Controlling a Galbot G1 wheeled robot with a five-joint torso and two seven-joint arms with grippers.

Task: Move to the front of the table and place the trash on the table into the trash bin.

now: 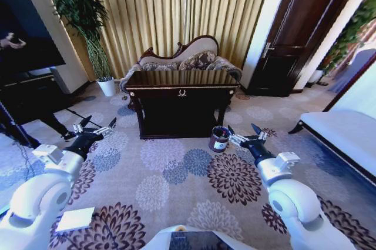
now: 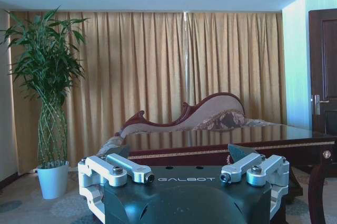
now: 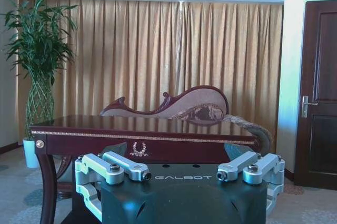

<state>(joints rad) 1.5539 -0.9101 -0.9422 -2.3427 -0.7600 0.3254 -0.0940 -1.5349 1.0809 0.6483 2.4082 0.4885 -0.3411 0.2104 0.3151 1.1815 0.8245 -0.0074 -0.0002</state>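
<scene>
Gold pleated curtains [image 1: 176,9] close off the far wall of a carpeted room, with a dark wooden door [image 1: 294,38] to their right and a tall leafy plant [image 1: 79,9] in a white pot [image 1: 107,87] to their left. Floral medallions pattern the carpet [image 1: 188,173] across the whole near floor.

Against the curtains stands a carved-frame sofa [image 1: 188,59] with patterned cushions. Just in front of it, at the middle of the room and well apart from the robot, is the table [image 1: 182,94], glossy dark brown, with a gold ornament on its front rail and a lower shelf. Its top reflects the curtains; no trash can be made out on it from this distance. A pale bench [image 1: 343,135] runs along the right side.

Both arms reach forward over the carpet. The left gripper [image 1: 94,129] hangs at the near left, its fingers spread wide with nothing between them; in its wrist view the fingers [image 2: 121,168] frame the table edge and sofa beyond. The right gripper [image 1: 247,135] hangs at the near right, likewise spread and empty.

On the floor by the table's front right corner, just left of the right gripper, sits the trash bin [image 1: 220,138], small, round and dark with a pale label.
</scene>
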